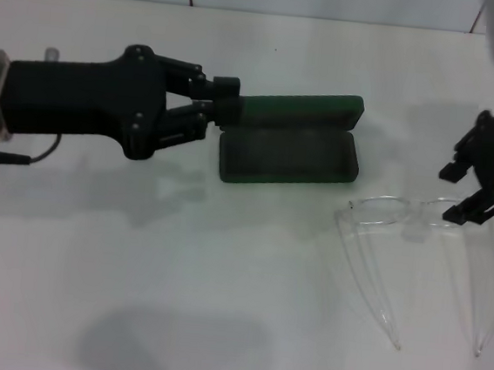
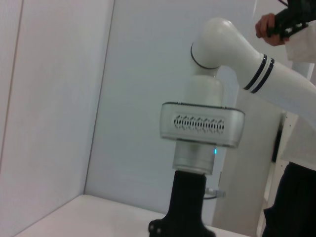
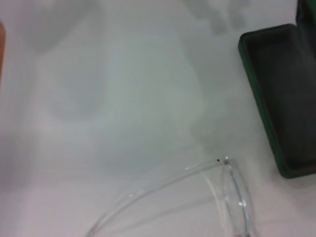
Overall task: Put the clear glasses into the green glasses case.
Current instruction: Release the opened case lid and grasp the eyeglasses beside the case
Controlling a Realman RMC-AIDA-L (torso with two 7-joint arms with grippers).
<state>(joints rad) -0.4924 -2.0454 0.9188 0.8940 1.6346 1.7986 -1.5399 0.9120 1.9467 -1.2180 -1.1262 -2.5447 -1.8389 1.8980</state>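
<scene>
White bench [image 1: 218, 305]: left pincer [image 1: 224, 106] hovers high above green glasses case [image 1: 289, 154]. Right pincer [image 1: 465, 193], apart, above clear glasses [image 1: 401, 219]; descent and grasp next.

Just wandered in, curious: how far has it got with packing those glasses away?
Early on. The green glasses case lies open and empty, left pincer held in the air above it. The right pincer hangs open over the clear glasses, which lie unfolded on the table. Grasping and placing them remain.
</scene>
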